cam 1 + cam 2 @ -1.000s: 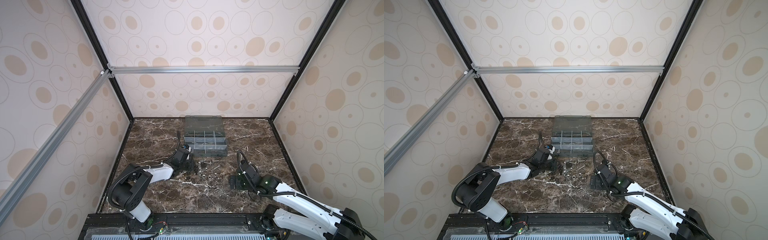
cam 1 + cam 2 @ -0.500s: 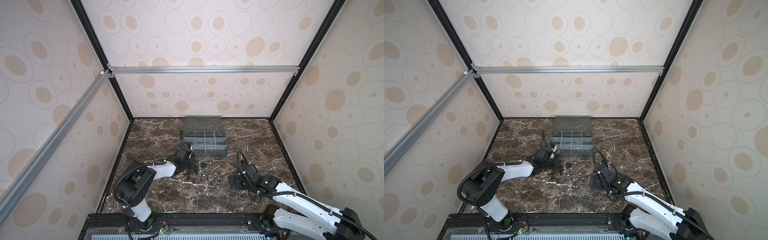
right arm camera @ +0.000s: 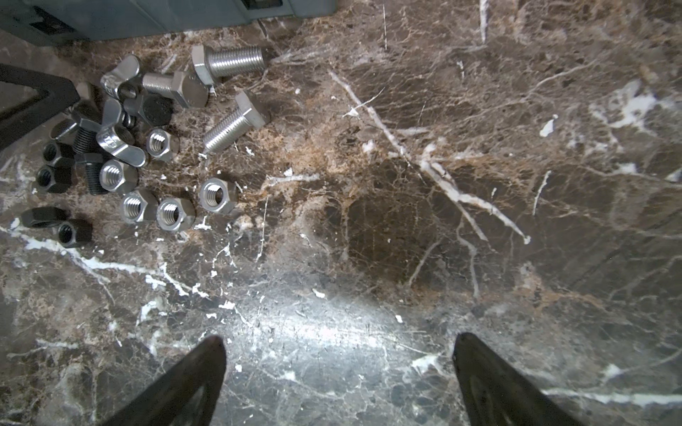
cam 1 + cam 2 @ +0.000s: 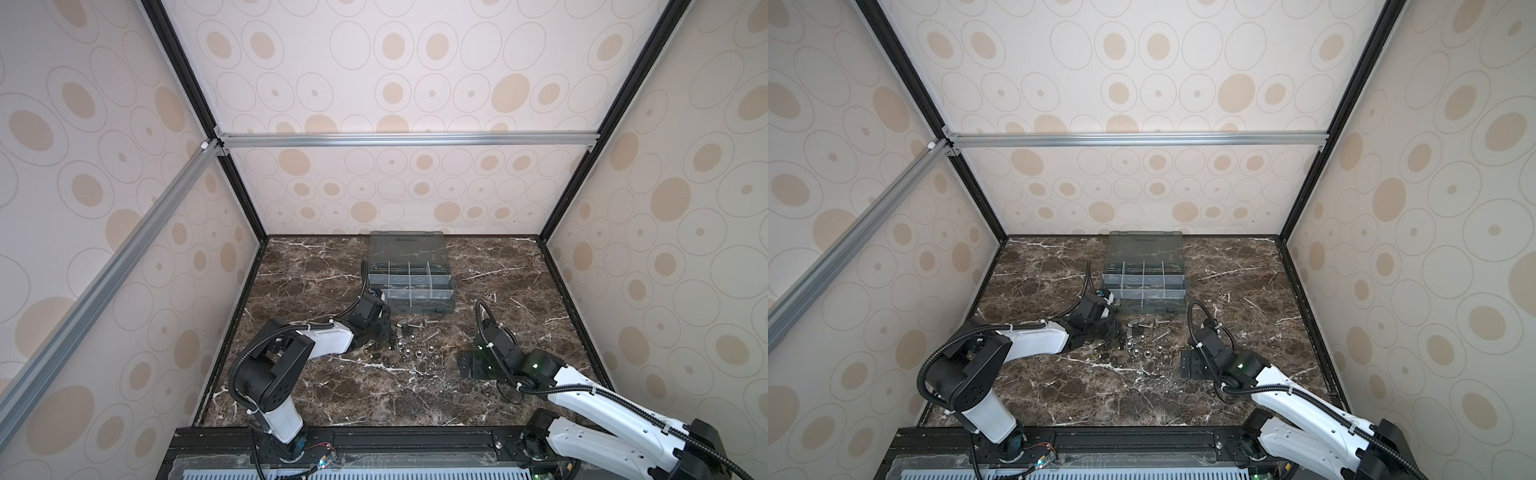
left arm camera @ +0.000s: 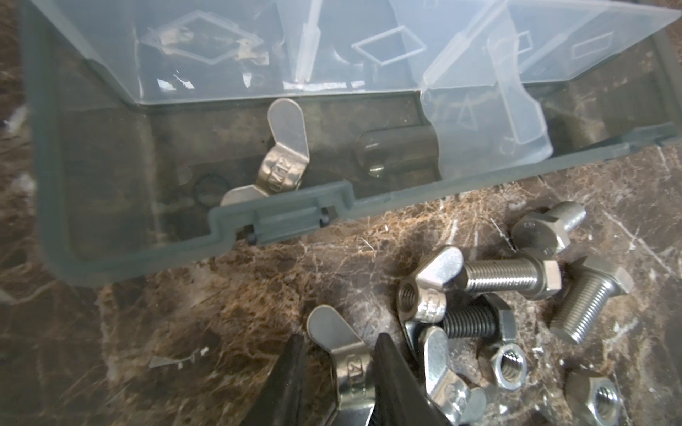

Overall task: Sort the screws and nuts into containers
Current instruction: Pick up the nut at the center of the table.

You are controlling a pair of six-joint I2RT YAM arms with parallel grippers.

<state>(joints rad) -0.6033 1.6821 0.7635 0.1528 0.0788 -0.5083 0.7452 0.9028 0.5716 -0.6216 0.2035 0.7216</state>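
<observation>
The left gripper (image 5: 339,341) has its two black fingers at the bottom of the left wrist picture, and they are open around a shiny wing nut (image 5: 350,372) low by the brown table (image 5: 221,313). Just beside it, at the lower right, sits the pile of silver and black screws (image 5: 505,274) and nuts (image 5: 511,367), not sorted yet. Across the upper half is the grey box (image 5: 121,258), and I see only one other wing nut (image 5: 282,162) in its front part. The right gripper (image 3: 339,354) is wide open over bare table and holds nothing; the pile is at that picture's upper left. I think the sorting has barely started, and nearly everything is left to move.
</observation>
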